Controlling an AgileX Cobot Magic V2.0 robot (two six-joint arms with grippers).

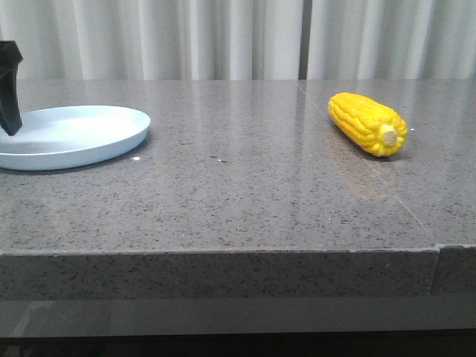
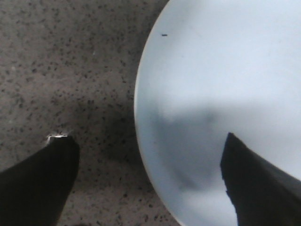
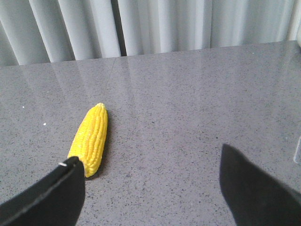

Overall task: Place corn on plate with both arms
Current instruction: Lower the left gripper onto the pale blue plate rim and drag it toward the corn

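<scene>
I read this as the very start: nothing is picked up yet. The corn lies on its side on the grey table, far right, its pale stub end turned toward the near edge, and it is well apart from the plate, which sits empty at the far left. My left gripper hangs over the plate's rim with its jaws wide and nothing between them; one finger is over the plate, the other over bare table. My right gripper is also spread wide and empty, looking out across the table with the corn well ahead and below, not between the fingertips. Next, I judge, the left arm has to close on the plate's rim and shift the plate, while the corn stays where it is.
</scene>
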